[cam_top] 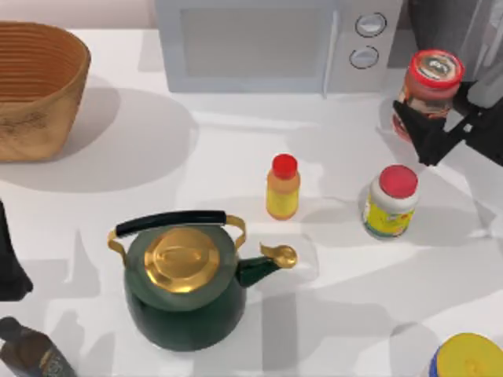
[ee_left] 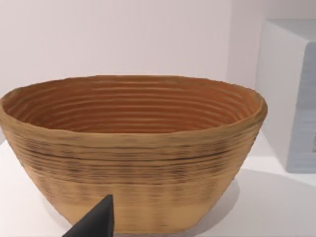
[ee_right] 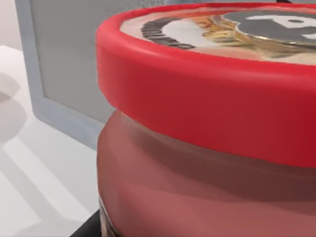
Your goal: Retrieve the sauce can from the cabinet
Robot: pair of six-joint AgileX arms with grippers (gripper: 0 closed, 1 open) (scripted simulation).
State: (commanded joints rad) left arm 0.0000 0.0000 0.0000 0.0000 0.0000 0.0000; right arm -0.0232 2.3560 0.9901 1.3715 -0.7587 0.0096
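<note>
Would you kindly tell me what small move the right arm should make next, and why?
Probably carry it toward open table in front. The right gripper seems closed around the see-through orange-red sauce can with red-rimmed lid, right of the white microwave, by the dark grey cabinet; the yellow-labelled jar stands nearby, so steer around it.

A ribbed woven basket (ee_left: 133, 153) stands beside a white microwave (ee_left: 291, 94).

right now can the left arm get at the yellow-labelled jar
Probably not easily. The left gripper sits at the table's far left edge, and the green kettle stands between it and the yellow-labelled jar. The right gripper, at the sauce can, is far closer.
</note>
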